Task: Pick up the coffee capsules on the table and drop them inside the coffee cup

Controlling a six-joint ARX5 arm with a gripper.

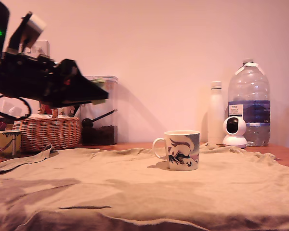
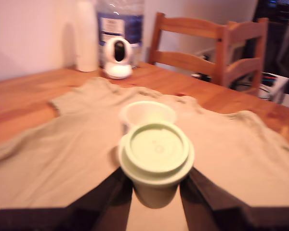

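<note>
My gripper (image 1: 100, 94) hangs high at the exterior view's left, well above the tan cloth (image 1: 135, 192) on the wooden table (image 1: 285, 155). It is shut on a pale green coffee capsule (image 2: 156, 154), gripped by its lower body between the dark fingers (image 2: 111, 202) with its rimmed top facing the wrist camera. In the exterior view only a greenish sliver of the capsule (image 1: 99, 83) shows at the gripper's tip. The white illustrated coffee cup (image 1: 181, 150) stands upright on the cloth, far to the right of the gripper and lower. In the wrist view the cup (image 2: 147, 113) sits just beyond the capsule.
A wicker basket (image 1: 47, 132), a yellowish patterned mug (image 1: 5, 143) and a clear container (image 1: 102, 110) stand at the back left. A white bottle (image 1: 215, 113), a small white camera (image 1: 234, 131) and a large water bottle (image 1: 249, 103) are at the back right. Wooden chairs (image 2: 207, 48) stand past the table.
</note>
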